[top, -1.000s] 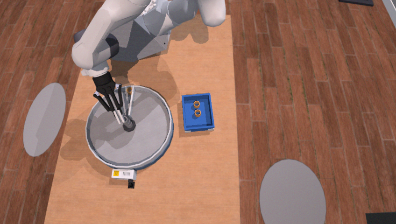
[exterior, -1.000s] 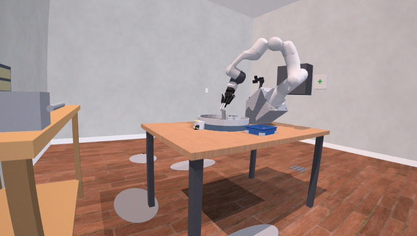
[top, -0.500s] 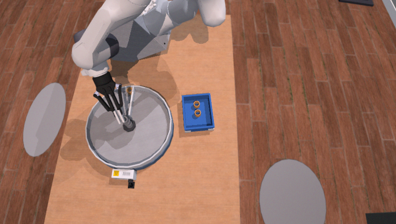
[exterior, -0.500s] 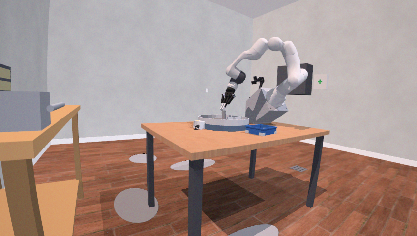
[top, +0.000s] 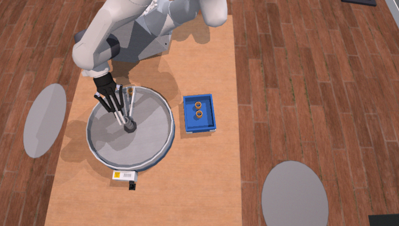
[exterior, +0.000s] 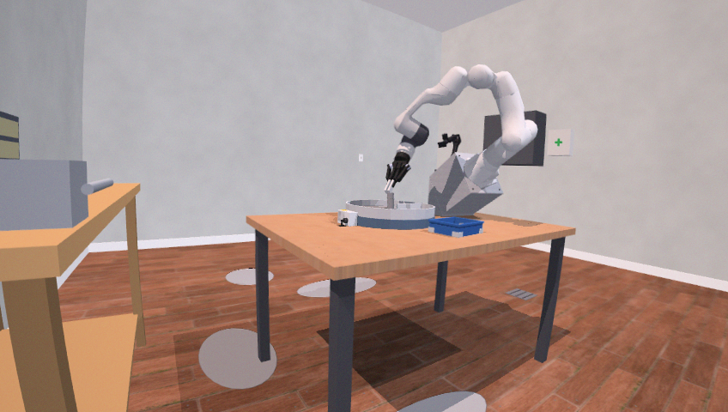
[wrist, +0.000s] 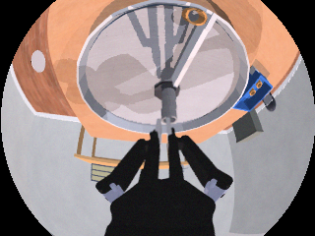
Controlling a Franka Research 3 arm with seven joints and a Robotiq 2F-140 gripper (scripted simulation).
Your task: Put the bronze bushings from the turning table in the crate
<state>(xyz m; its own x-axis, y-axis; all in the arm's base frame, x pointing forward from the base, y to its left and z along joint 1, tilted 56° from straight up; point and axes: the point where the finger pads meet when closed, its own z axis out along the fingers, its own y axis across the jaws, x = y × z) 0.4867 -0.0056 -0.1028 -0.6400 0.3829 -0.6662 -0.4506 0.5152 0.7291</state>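
White, rounded arm [top: 98, 36] [exterior: 511, 104] with black pincer [top: 118, 117] [exterior: 389, 187] [wrist: 163, 124].

No visible change between the earlier top and exterior views and those of now.
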